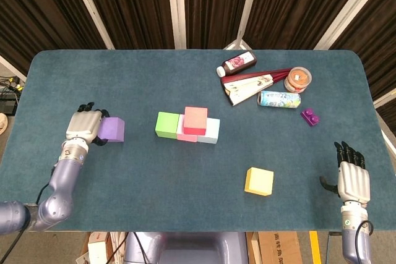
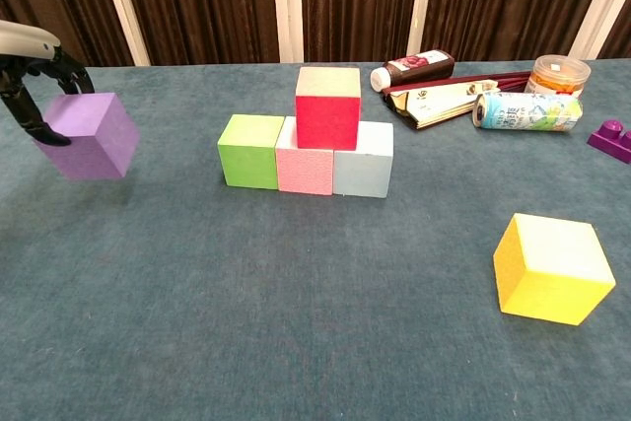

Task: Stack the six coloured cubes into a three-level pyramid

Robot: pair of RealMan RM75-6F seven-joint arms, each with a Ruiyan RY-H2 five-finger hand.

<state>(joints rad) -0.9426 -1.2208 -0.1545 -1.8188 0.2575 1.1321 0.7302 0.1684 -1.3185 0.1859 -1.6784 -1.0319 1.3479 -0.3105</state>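
My left hand (image 1: 85,125) (image 2: 30,71) grips a purple cube (image 1: 112,129) (image 2: 91,134) and holds it above the table, left of the stack. In the stack, a green cube (image 1: 166,124) (image 2: 250,150), a pink cube (image 1: 185,133) (image 2: 306,169) and a pale blue cube (image 1: 210,131) (image 2: 364,159) form a row. A red cube (image 1: 195,120) (image 2: 327,106) sits on the pink and pale blue ones. A yellow cube (image 1: 259,181) (image 2: 551,267) lies alone at the front right. My right hand (image 1: 352,176) hovers open near the table's front right corner, seen only in the head view.
At the back right lie a dark bottle (image 1: 237,63), a folded fan (image 1: 250,86), an orange-lidded jar (image 1: 297,79), a printed can (image 1: 279,99) and a small purple brick (image 1: 310,116). The table's front edge (image 1: 185,230) runs close to both arms.
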